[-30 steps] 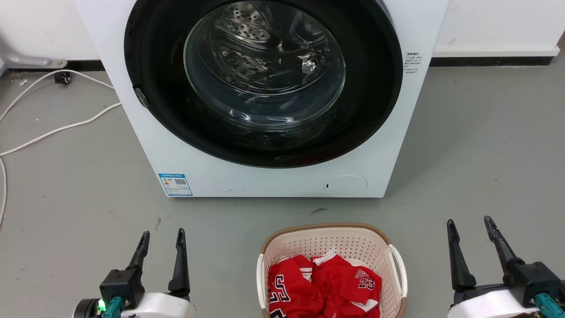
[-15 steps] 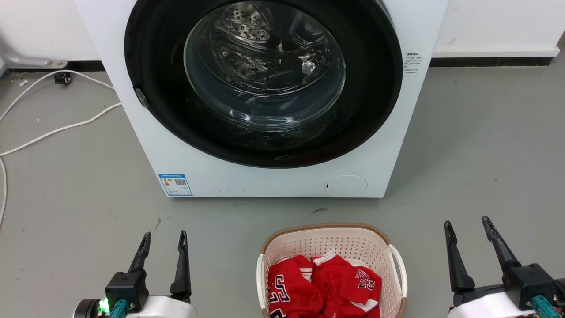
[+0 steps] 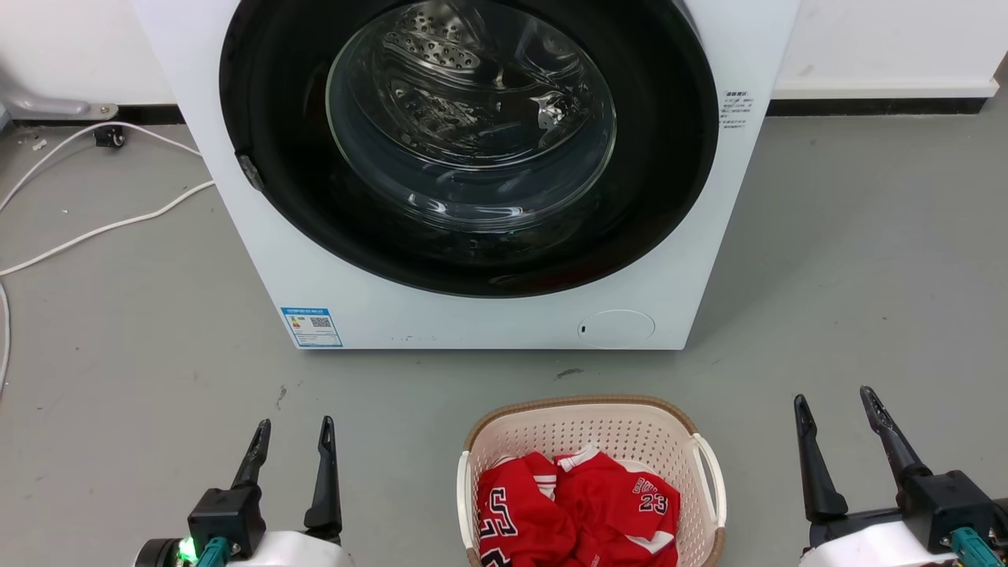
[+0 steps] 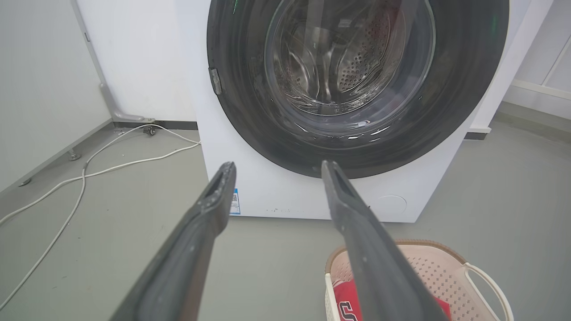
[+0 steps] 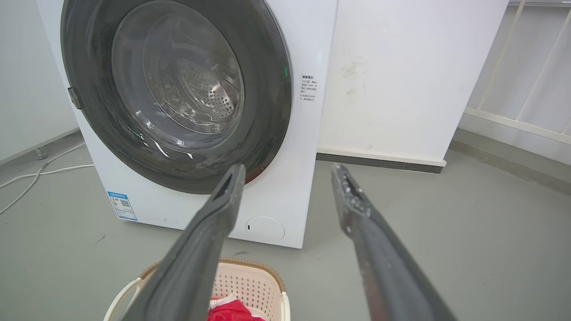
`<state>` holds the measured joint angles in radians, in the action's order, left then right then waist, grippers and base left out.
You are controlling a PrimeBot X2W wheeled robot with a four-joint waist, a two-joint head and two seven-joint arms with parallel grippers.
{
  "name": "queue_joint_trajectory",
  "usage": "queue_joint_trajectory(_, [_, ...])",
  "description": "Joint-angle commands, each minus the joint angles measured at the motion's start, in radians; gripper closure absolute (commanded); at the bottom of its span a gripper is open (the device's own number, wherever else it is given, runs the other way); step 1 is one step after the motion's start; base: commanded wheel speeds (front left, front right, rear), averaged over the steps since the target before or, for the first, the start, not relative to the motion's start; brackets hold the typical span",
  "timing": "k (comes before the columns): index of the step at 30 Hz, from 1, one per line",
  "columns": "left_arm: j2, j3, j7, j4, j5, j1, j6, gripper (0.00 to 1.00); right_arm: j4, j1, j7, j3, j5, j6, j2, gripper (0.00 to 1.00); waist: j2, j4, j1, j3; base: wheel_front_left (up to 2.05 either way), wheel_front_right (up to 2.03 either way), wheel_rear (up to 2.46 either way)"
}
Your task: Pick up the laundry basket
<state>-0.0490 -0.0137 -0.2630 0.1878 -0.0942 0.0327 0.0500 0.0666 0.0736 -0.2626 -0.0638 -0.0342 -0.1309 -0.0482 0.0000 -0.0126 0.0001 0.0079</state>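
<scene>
Grey concrete floor [image 3: 118,354] runs up to a white wall, and a front-loading washer [image 3: 472,319] stands against it with its dark round door facing me. On the washer's lower front corner I see a blue sticker [image 3: 312,327] with a QR code, and beside the door a small block of print [image 3: 737,110]; both are too small for me to read.

The laundry basket [image 3: 583,403] sits on the floor just in front of the washer, below its round hatch cover [image 3: 616,328]. Red jerseys [image 3: 551,520] are crumpled inside. One jersey reads "23" in white; the other's larger number lies sideways.

My left pincer [image 3: 294,424] and right pincer [image 3: 835,396] hang on either side of the basket, farther from the washer than it is. Both are released, their fingers spread and grasping nothing, well clear of the handles.

The left wrist view adds a side wall and a white cable [image 4: 89,174] trailing off beyond the washer's hinge side. The right wrist view adds a scuffed white panel [image 5: 383,76] and a white railing [image 5: 513,67] on the washer's other side.
</scene>
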Motion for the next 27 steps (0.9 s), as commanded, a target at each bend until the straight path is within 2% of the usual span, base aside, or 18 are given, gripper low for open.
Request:
queue_joint_trajectory(1, [-0.002, 0.0, -0.003, 0.003, -0.005, 0.004, 0.001, 0.0, 0.003, 0.003, -0.004, -0.001, 0.009, 0.0, -0.004, 0.0, 0.0, -0.001, -0.0001, 0.002, 0.0, 0.0, 0.0])
queue_joint_trajectory(8, [-0.002, 0.028, -0.003, 0.047, -0.016, -0.029, 0.017, 0.0, 0.058, -0.019, -0.003, -0.014, -0.017, 0.0, -0.004, 0.0, 0.0, -0.01, -0.0001, 0.029, 0.0, 0.0, 0.0])
queue_joint_trajectory(12, [-0.002, 0.066, -0.003, 0.108, -0.035, -0.08, 0.029, 0.0, 0.102, -0.054, -0.003, -0.048, -0.038, 0.0, -0.003, 0.0, 0.0, -0.011, -0.0001, 0.079, 0.0, 0.0, 0.0])
queue_joint_trajectory(22, [-0.002, 0.159, -0.003, 0.307, -0.084, -0.263, 0.044, 0.0, 0.241, -0.218, -0.003, -0.064, -0.086, 0.0, -0.003, 0.0, 0.0, -0.039, -0.0001, 0.282, 0.0, 0.0, 0.0])
queue_joint_trajectory(27, [-0.002, 0.181, -0.003, 0.418, -0.101, -0.379, 0.054, 0.0, 0.382, -0.347, -0.003, -0.051, -0.113, 0.0, -0.003, 0.0, 0.0, -0.058, -0.0001, 0.402, 0.0, 0.0, 0.0])
